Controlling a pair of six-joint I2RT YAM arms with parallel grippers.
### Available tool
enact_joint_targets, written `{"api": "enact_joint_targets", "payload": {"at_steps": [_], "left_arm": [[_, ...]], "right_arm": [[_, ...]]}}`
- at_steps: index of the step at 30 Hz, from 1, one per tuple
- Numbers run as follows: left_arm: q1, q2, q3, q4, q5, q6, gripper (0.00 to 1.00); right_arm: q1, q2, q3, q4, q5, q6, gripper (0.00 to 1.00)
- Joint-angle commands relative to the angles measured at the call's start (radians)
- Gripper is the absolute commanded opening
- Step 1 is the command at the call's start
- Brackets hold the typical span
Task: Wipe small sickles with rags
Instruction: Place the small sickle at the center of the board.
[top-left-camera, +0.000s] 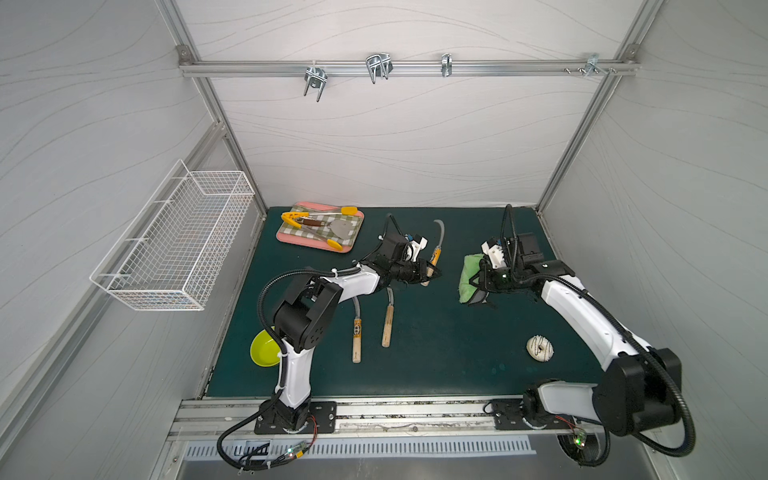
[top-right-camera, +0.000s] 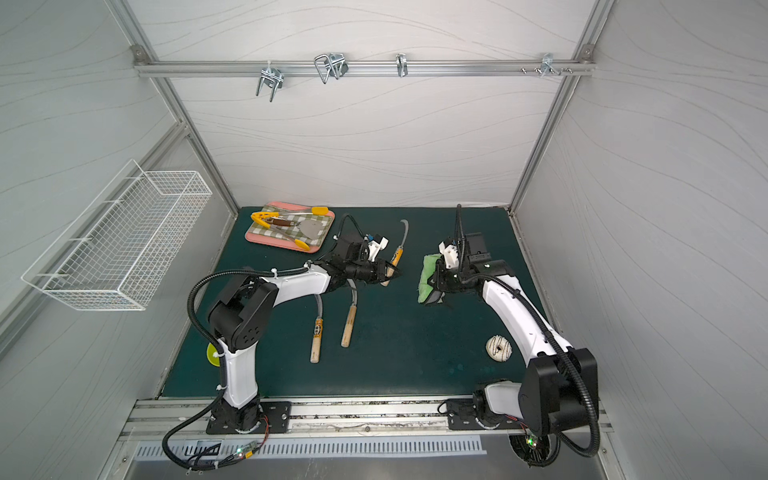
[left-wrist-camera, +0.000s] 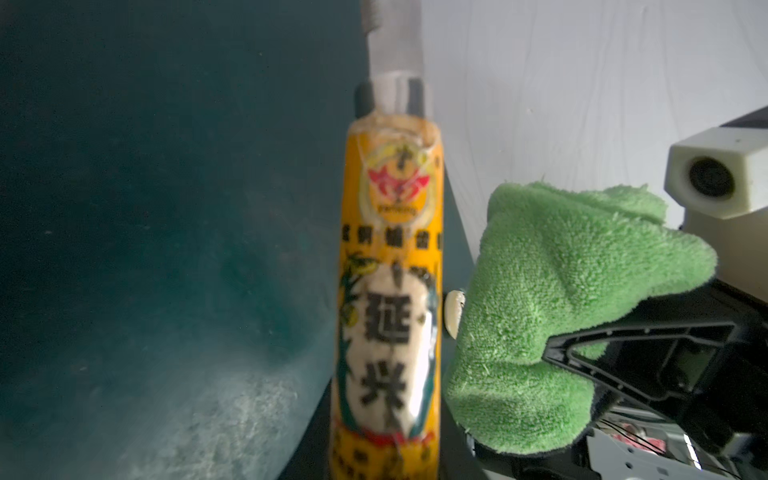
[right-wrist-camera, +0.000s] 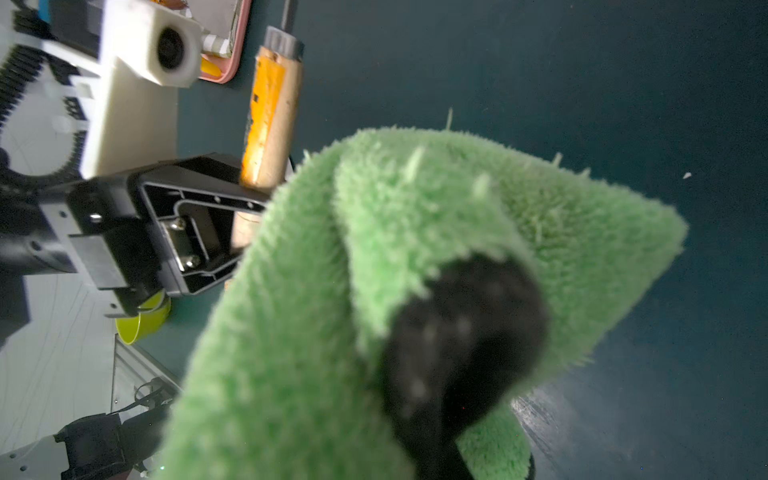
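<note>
- Left arm: elbow raised, forearm stretched toward 3 o'clock over the tabletop (top-left-camera: 436, 365). The left tool (top-left-camera: 430, 273) is pinching the butt end of the handle of one small sickle (top-left-camera: 437, 252).
- Held sickle: long axis runs 6 to 12 o'clock, blade toward 12, hooked tip curling to 11. The orange label shows in the left wrist view.
- Right arm: reaches from the near-right corner toward 11 o'clock, wrist bent down. The right tool (top-left-camera: 478, 279) is clamped on the green rag (top-left-camera: 471, 268), which is bunched around its fingers.
- Rag sits at 3 o'clock of the held sickle, near but apart.
- Labelled sickle (top-left-camera: 356, 332) and plain sickle (top-left-camera: 387, 318) lie flat at 7 o'clock of it, handles toward 6 and blades under the left forearm.
</note>
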Motion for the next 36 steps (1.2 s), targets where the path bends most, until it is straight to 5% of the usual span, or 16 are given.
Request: {"api": "enact_joint_targets", "payload": {"at_steps": [1,15,28,36], "left_arm": [[-0.003,0.027,0.106,-0.245,-0.105,0.187,0.00],[-0.021,0.290,0.537,-0.696,-0.361,0.388,0.00],[-0.022,0.461,0.780,-0.818,-0.440,0.428,0.01],[-0.022,0.505,0.839,-0.859,-0.461,0.438,0.15]], "right_arm": [[-0.010,0.011,-0.004,0.008,0.015,-0.011,0.08],[-0.013,0.035,-0.030,0.043,-0.018,-0.016,0.09],[-0.014,0.049,-0.044,0.060,-0.045,-0.018,0.12],[-0.014,0.042,-0.046,0.054,-0.047,-0.023,0.14]]}}
